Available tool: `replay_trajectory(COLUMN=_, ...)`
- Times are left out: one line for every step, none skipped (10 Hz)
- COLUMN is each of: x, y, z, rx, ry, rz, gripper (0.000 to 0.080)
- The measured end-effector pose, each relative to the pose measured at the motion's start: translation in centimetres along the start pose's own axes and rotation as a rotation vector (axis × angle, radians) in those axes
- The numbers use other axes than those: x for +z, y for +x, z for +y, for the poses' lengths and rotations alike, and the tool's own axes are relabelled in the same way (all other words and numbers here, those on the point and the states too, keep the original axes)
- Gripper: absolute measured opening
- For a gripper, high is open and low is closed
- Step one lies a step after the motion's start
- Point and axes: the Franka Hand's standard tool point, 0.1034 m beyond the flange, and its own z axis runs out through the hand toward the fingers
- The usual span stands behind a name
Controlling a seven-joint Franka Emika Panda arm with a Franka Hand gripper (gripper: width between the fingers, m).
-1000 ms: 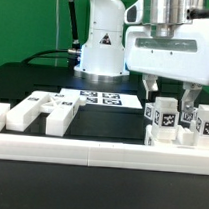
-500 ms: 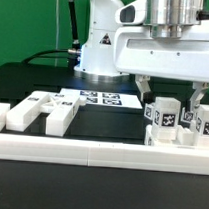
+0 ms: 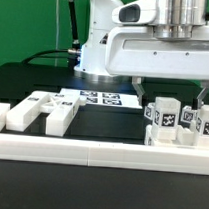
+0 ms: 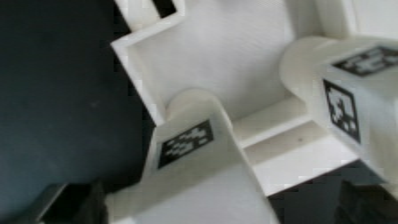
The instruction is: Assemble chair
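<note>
Against the long near border rail (image 3: 80,144), the chair (image 3: 167,124) seemed partly built: a cluster of tagged blocks stood at the exterior view's right, while loose pieces (image 3: 37,110) lay unjoined at the left. The gripper (image 3: 170,96) hung over the cluster, fingers spread, clasping nothing; bare table (image 3: 109,121) lay between the two groups

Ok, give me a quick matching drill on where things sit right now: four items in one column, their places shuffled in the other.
Things
1. loose white blocky plastic chair pieces
2. flat white marker board
3. low white border rail
4. upright white tagged chair parts

Places
A. along the front, spanning the whole view
B. exterior view's right
C. exterior view's left
D. middle, in front of the white robot base

Pairs: 1-C, 2-D, 3-A, 4-B.
</note>
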Motion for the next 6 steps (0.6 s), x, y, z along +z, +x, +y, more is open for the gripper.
replay_trajectory(x=0.00, y=-0.01, z=-0.03, rx=-0.051, ry=-0.001, rz=0.000, gripper=0.0649)
replay_trajectory(x=0.00, y=0.00, z=0.01, rx=-0.130, ry=-0.003, rz=0.000, gripper=0.0649)
replay_trajectory(x=0.01, y=0.01, z=0.03, rx=-0.161, ry=-0.004, rz=0.000, gripper=0.0649)
replay_trajectory(x=0.04, y=0.02, z=0.11, rx=-0.168, ry=-0.004, rz=0.000, gripper=0.0562)
replay_trajectory(x=0.04, y=0.01, z=0.10, rx=-0.167, ry=-0.004, rz=0.000, gripper=0.0427)
replay_trajectory(x=0.04, y=0.02, z=0.11, rx=-0.167, ry=-0.004, rz=0.000, gripper=0.0427)
